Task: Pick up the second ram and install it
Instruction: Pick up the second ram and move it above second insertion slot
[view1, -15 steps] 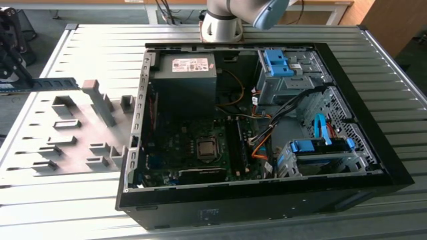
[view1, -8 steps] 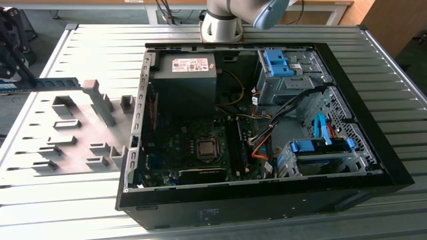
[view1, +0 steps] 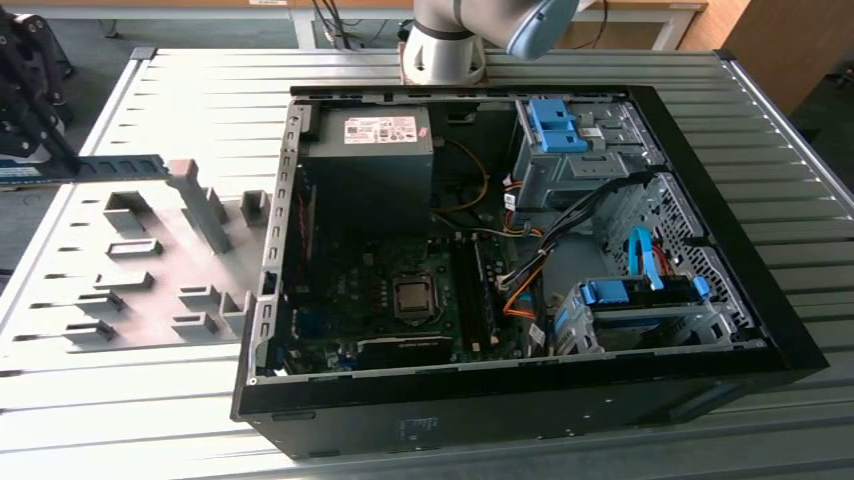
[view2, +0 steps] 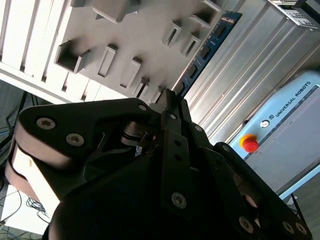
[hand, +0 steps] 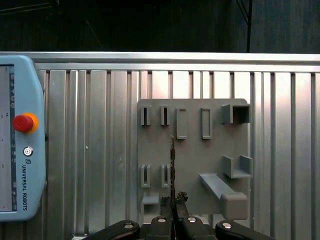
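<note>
**Head Count on the Surface**

One ram stick. One open computer case, holding one grey power supply, one processor socket and two blue drive-bay clips. One grey fixture plate with slotted blocks. One pale-blue teach pendant, carrying one red button. One robot arm. One ribbed metal surface under them all.

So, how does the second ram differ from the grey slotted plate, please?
The second ram is a thin blue-green stick with black chips; the grey slotted plate is broad and plain. The ram is clamped in the gripper; the plate lies flat on the table. Both are outside the computer case.
</note>
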